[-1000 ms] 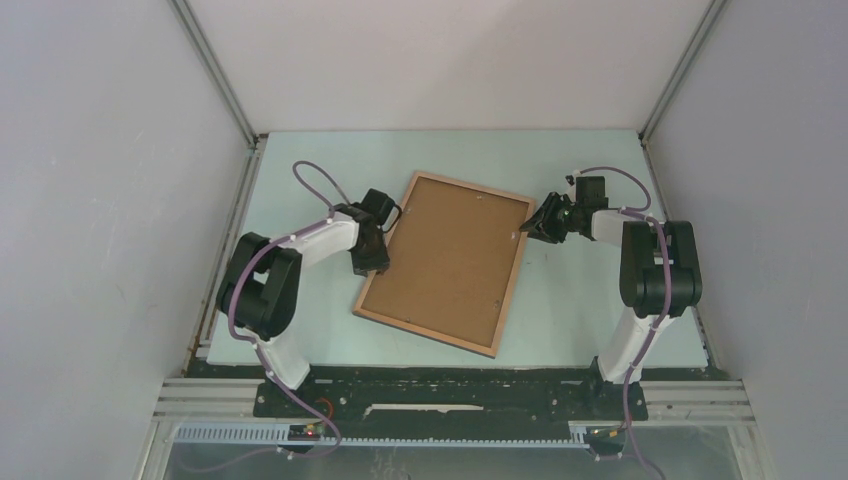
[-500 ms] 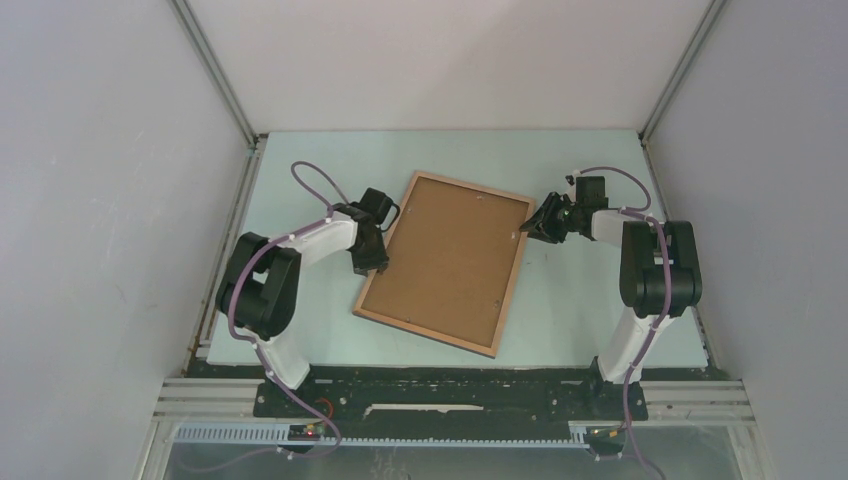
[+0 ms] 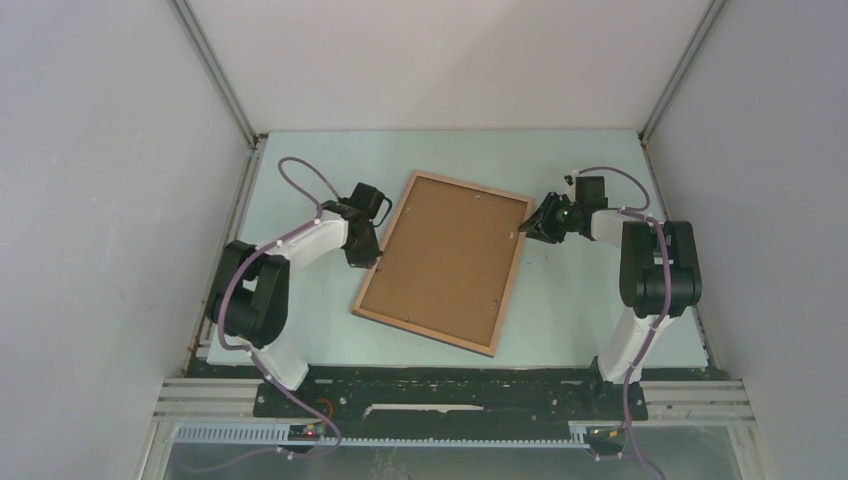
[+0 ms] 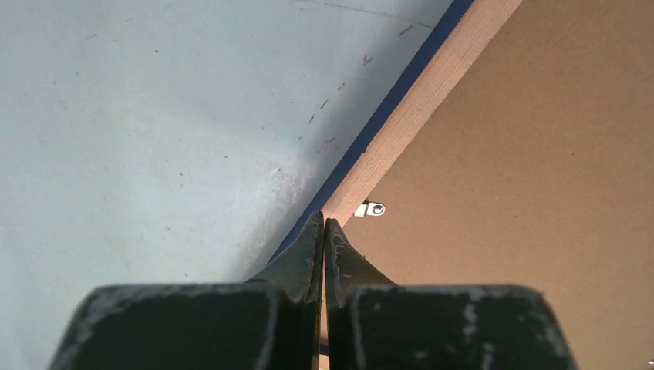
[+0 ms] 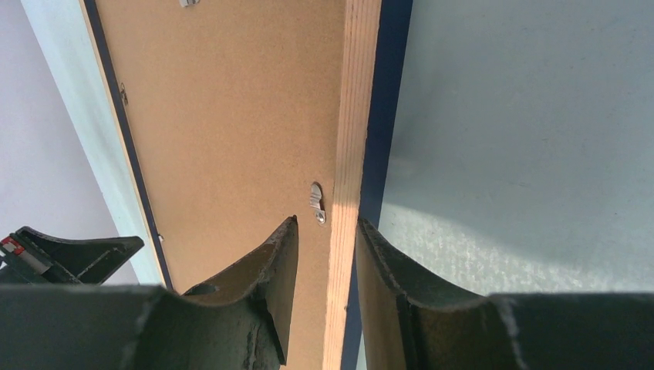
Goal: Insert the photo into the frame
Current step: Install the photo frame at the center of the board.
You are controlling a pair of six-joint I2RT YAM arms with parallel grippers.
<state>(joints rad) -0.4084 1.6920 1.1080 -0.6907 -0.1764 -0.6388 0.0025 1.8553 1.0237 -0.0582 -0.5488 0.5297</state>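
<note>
The left gripper (image 4: 324, 225) has snapped shut and crept a little farther up the left rail of the frame (image 3: 514, 275). Its fingers meet tip to tip with nothing between them, right at the rail's outer edge and just beside a small metal clip (image 4: 372, 209). The frame lies back-up and skewed on the table (image 3: 590, 320), filled by a brown backing board (image 3: 445, 260). At the frame's right rail the right gripper (image 5: 326, 221) stands partly open — one finger over the board, one outside the rail — with a gap showing.
</note>
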